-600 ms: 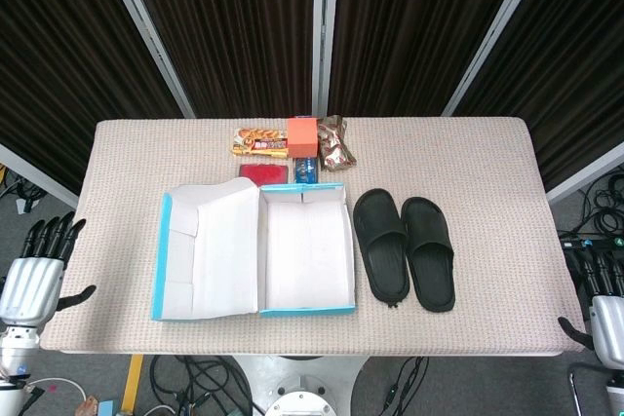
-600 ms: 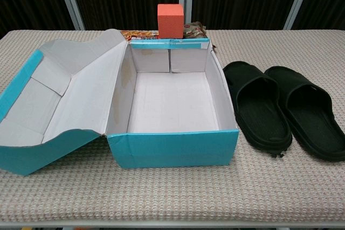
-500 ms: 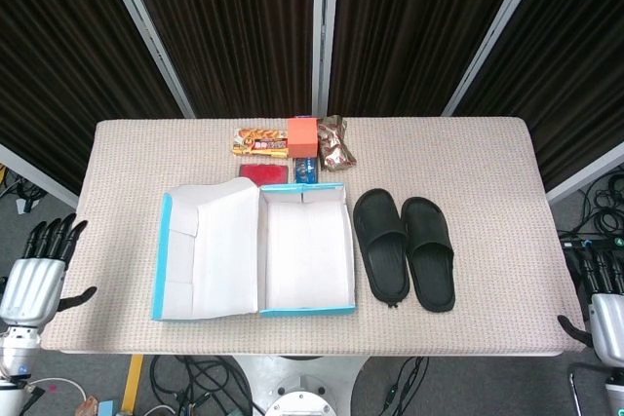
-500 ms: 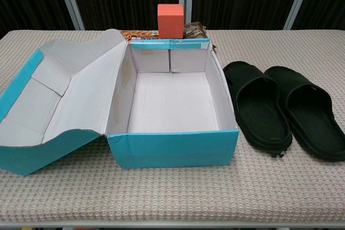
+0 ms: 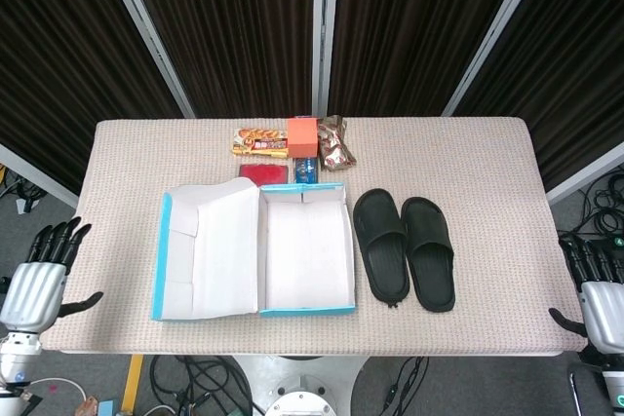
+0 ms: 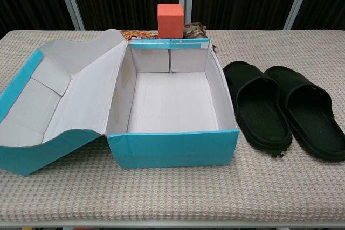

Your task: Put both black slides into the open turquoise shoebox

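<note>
Two black slides lie side by side on the table, right of the box: the left slide (image 5: 381, 241) (image 6: 257, 104) and the right slide (image 5: 429, 251) (image 6: 306, 110). The open turquoise shoebox (image 5: 304, 252) (image 6: 171, 149) has a white, empty inside, with its lid (image 5: 200, 253) (image 6: 48, 100) folded out to the left. My left hand (image 5: 37, 278) hangs off the table's left front corner, fingers spread, holding nothing. My right hand (image 5: 597, 288) hangs off the right front corner, also empty with fingers apart. Neither hand appears in the chest view.
Behind the box stand an orange block (image 5: 301, 136) (image 6: 170, 20), a snack packet (image 5: 259, 142), a brown wrapped packet (image 5: 336, 140), a red item (image 5: 262, 172) and a small blue item (image 5: 306, 171). Dark curtains back the table (image 5: 487, 163). Cables lie on the floor below.
My left hand has shifted slightly and my right hand has shifted a little at the frame edges. Slides and box have not moved.
</note>
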You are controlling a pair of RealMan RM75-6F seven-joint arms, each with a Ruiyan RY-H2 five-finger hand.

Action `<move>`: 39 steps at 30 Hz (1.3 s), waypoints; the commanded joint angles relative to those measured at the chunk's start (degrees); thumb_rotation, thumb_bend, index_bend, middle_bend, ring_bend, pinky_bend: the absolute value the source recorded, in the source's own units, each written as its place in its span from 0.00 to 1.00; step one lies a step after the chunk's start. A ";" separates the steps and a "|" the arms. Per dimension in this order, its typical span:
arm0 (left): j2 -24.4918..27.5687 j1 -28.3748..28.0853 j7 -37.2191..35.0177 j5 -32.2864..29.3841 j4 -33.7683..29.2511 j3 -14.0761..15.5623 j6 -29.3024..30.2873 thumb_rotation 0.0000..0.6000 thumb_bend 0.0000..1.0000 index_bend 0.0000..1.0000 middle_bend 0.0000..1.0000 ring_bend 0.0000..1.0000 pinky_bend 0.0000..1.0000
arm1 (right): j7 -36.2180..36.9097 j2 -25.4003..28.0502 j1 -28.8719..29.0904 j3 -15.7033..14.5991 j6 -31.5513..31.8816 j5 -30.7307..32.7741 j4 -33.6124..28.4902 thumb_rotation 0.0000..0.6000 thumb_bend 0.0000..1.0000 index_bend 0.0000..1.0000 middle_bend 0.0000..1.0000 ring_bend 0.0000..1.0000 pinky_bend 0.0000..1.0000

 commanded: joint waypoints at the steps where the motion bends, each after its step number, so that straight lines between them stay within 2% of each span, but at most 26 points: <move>1: 0.19 0.14 -0.56 -0.02 0.12 0.31 -0.21 1.00 0.02 0.06 0.01 0.00 0.00 | -1.43 2.95 2.50 0.50 -4.01 0.92 -3.12 1.00 0.02 0.00 0.02 0.00 0.00; 7: -0.39 0.21 -2.05 0.12 1.15 0.82 -0.69 1.00 0.02 0.06 0.01 0.00 0.00 | -3.59 8.88 9.02 3.01 -13.60 4.85 -10.81 1.00 0.03 0.00 0.08 0.00 0.00; 10: -0.24 0.14 -2.64 0.75 1.57 1.35 -1.08 1.00 0.02 0.06 0.01 0.00 0.00 | -5.54 12.42 14.27 5.12 -21.37 9.42 -15.71 1.00 0.06 0.01 0.15 0.01 0.00; 12: -0.26 0.16 -2.92 0.93 1.79 1.83 -1.56 1.00 0.02 0.06 0.02 0.00 0.00 | -8.74 13.93 17.69 6.27 -25.95 13.43 -17.99 1.00 0.07 0.02 0.16 0.01 0.00; 15: -0.27 0.46 -3.65 1.35 1.85 2.47 -1.58 1.00 0.02 0.06 0.02 0.00 0.00 | -16.91 14.04 24.63 7.94 -32.59 23.31 -20.59 1.00 0.07 0.02 0.15 0.01 0.00; 16: -0.23 0.52 -3.75 1.42 1.87 2.54 -1.51 1.00 0.02 0.06 0.02 0.00 0.00 | -18.18 13.69 25.95 8.15 -33.56 25.40 -20.82 1.00 0.07 0.02 0.15 0.01 0.00; 21: 0.97 0.87 -4.57 1.49 1.33 2.92 -1.38 1.00 0.02 0.06 0.02 0.00 0.00 | -23.39 9.08 38.39 8.69 -41.05 45.68 -20.33 1.00 0.09 0.02 0.16 0.01 0.00; 23: 1.43 0.88 -5.22 1.56 1.17 3.05 -1.48 1.00 0.02 0.06 0.02 0.00 0.00 | -26.50 7.19 42.88 7.61 -41.13 51.68 -19.24 1.00 0.09 0.02 0.15 0.01 0.00; 28: 2.79 0.59 -7.08 2.25 0.78 3.55 -2.17 1.00 0.02 0.06 0.02 0.00 0.00 | -36.09 -0.09 54.79 3.84 -36.14 68.25 -15.90 1.00 0.11 0.02 0.12 0.00 0.00; 33: 3.77 0.45 -8.38 2.51 0.87 3.63 -2.30 1.00 0.02 0.06 0.02 0.00 0.00 | -42.50 -5.77 63.65 1.62 -33.39 81.82 -12.76 1.00 0.12 0.02 0.05 0.00 0.00; 39: 4.51 0.36 -10.43 2.30 1.56 3.63 -2.57 1.00 0.02 0.06 0.02 0.00 0.00 | -46.54 -10.62 69.36 0.43 -31.71 90.72 -9.50 1.00 0.12 0.00 0.02 0.00 0.00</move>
